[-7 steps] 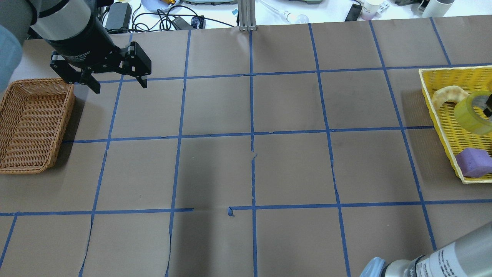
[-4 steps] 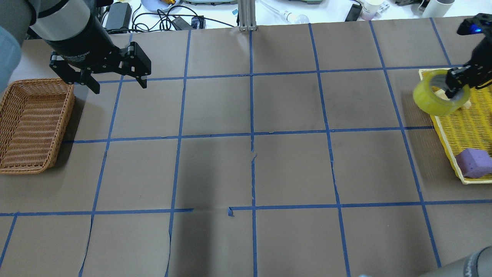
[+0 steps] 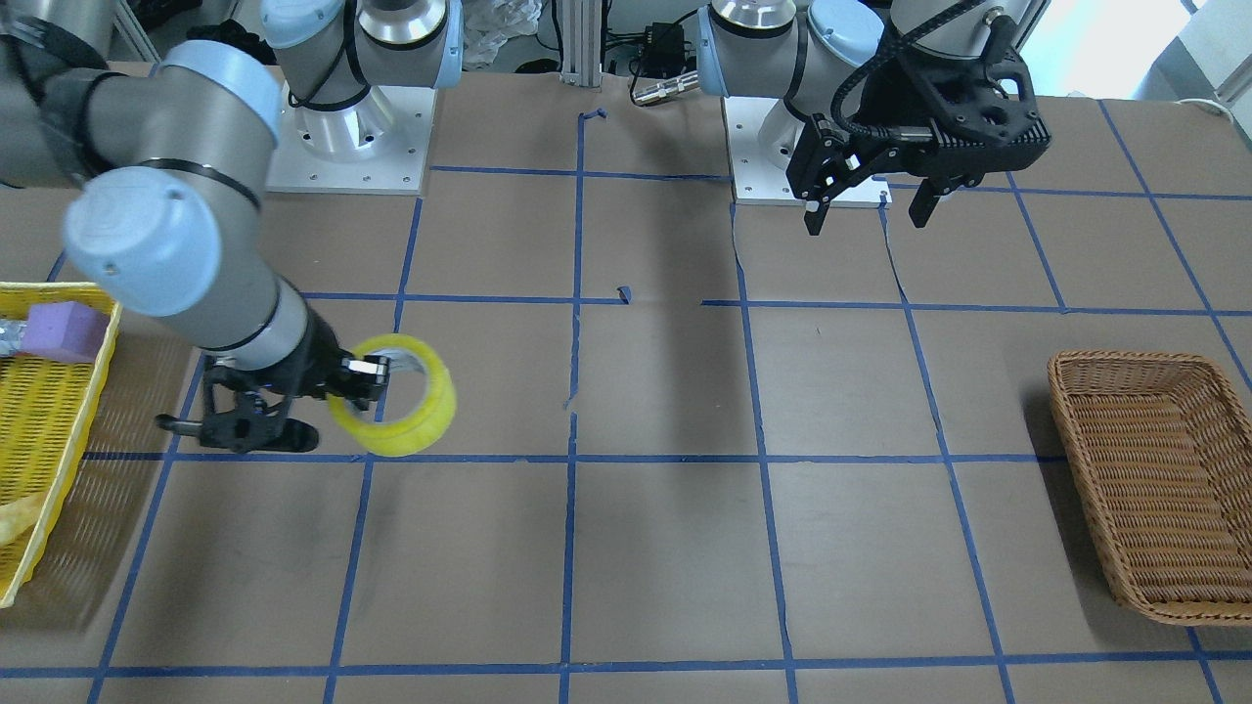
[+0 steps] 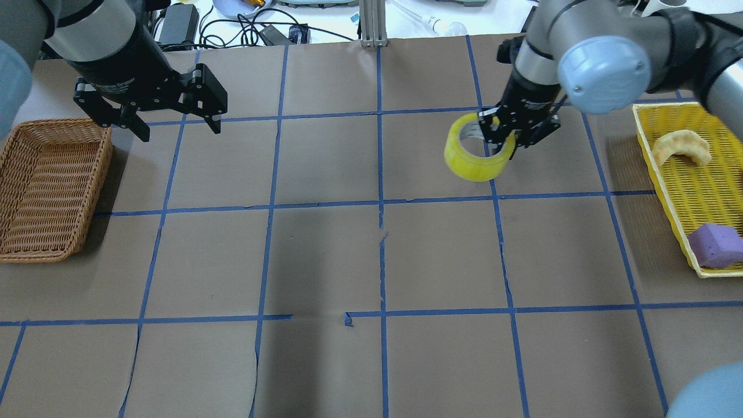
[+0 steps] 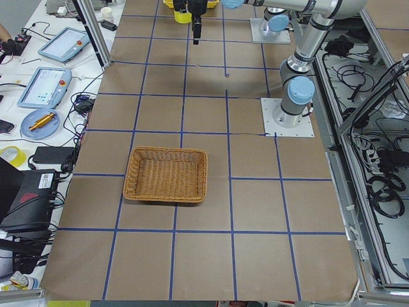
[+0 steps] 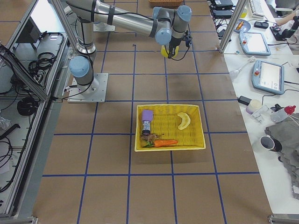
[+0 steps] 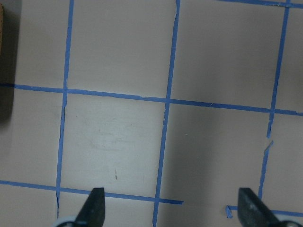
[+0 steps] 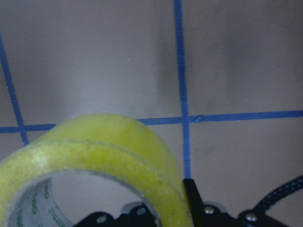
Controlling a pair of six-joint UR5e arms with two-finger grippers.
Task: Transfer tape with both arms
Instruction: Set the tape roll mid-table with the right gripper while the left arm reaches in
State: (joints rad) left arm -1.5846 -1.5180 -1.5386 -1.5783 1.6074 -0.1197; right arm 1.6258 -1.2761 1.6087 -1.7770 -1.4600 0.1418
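The tape (image 4: 473, 164), a wide yellow roll with a whitish core, hangs above the table right of centre. My right gripper (image 4: 502, 138) is shut on the roll's wall, one finger inside the core. The tape also shows in the front view (image 3: 403, 430) and fills the lower left of the right wrist view (image 8: 94, 156). My left gripper (image 4: 181, 132) is open and empty, held above the table near the back left. It is open in the front view (image 3: 866, 222) and in the left wrist view (image 7: 171, 210), with only bare table under it.
A brown wicker basket (image 4: 49, 186) stands at the left edge, close to the left gripper. A yellow mesh basket (image 4: 696, 197) at the right edge holds a purple foam block (image 4: 717, 244) and a curved tan piece (image 4: 682, 148). Blue tape lines grid the table.
My right arm has carried the tape out of the yellow basket and leftward toward the middle of the table. The left arm has not moved.
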